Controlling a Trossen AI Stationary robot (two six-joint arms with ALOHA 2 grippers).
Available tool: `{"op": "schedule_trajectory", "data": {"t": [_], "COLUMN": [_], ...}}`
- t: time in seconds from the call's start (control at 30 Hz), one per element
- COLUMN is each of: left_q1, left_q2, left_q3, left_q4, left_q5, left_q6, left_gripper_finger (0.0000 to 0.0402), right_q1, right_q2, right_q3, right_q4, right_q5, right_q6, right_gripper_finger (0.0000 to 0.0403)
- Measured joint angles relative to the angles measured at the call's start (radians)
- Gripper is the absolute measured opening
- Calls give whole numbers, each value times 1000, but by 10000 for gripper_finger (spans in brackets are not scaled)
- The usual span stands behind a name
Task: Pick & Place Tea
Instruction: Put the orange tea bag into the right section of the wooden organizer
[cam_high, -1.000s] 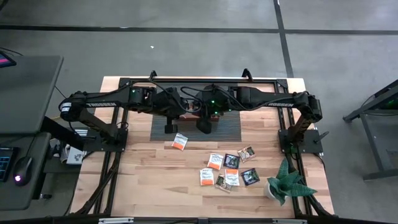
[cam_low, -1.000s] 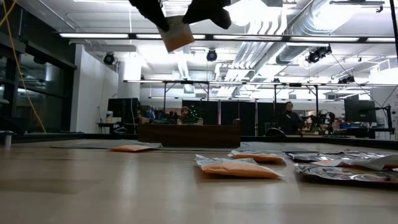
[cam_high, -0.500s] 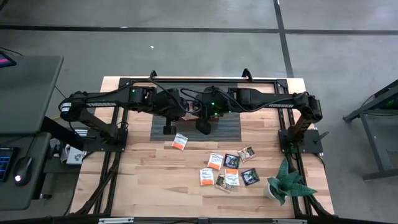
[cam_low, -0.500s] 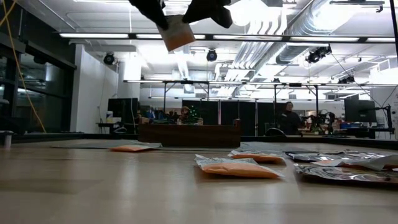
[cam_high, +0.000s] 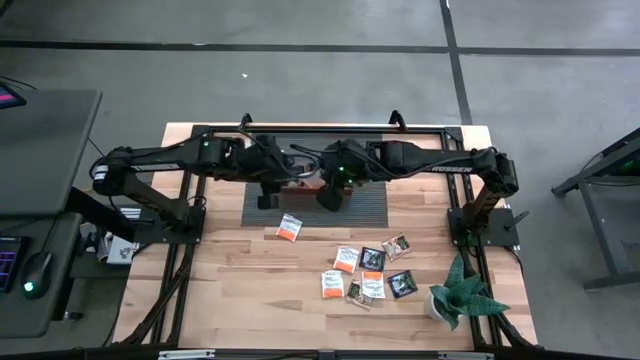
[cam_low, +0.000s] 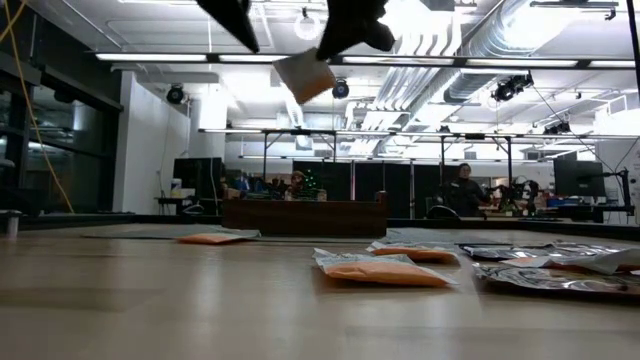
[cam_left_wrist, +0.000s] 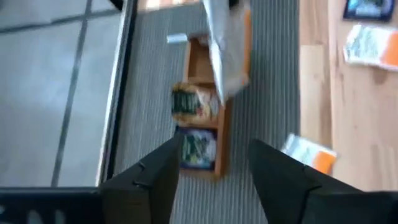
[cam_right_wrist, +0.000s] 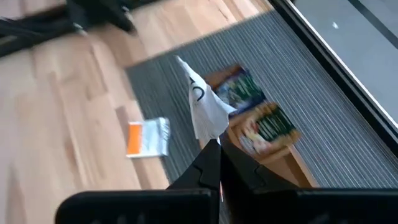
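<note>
One tea sachet (cam_right_wrist: 205, 115) pinched in right gripper (cam_right_wrist: 214, 149) jaws above wooden tray (cam_left_wrist: 202, 134); left gripper (cam_left_wrist: 211, 165) jaws spread; next: lower, release into compartment.

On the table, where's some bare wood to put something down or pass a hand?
The table's left front is bare wood, between the lone orange sachet and the left frame. Another free strip lies along the front edge. Crowded: the sachet cluster near the plant, and the grey mat, where both arms hang over the wooden tray.
</note>
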Motion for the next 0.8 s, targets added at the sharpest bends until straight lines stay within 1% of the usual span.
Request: {"op": "schedule_trajectory", "data": {"t": [0.03,0.1,0.17,0.2,0.27,0.37,0.43,0.5,0.53,0.67,0.7,0.8], "left_q1": [5,24,51,69,100,150,157,155,153,149,149,148], "left_q2": [-10,-24,-65,-83,-123,-202,-253,-294,-307,-331,-330,-336], "left_q3": [-1,2,-35,-62,-130,-288,-386,-468,-499,-607,-625,-677], "left_q4": [-17,7,18,26,126,181,286,292,336,446,494,561], "left_q5": [4,32,74,90,137,234,282,308,315,398,420,471], "left_q6": [-7,-16,-33,-38,-61,-111,-160,-206,-226,-311,-329,-374], "left_gripper_finger": [190,192,193,193,193,193,193,193,193,193,193,193], "right_q1": [-6,-21,-36,-44,-56,-79,-96,-117,-127,-181,-195,-241], "right_q2": [0,0,0,0,0,-9,-28,-62,-81,-162,-174,-201], "right_q3": [0,0,0,0,0,-41,-123,-236,-295,-521,-570,-687], "right_q4": [-17,-42,-49,-50,-57,-38,17,126,186,464,521,671], "right_q5": [6,21,25,26,30,38,16,-16,-27,-102,-116,-159], "right_q6": [3,3,3,3,-1,-4,-4,-1,2,1,3,-4], "right_gripper_finger": [0,0,0,0,0,0,0,0,0,0,0,0]}}
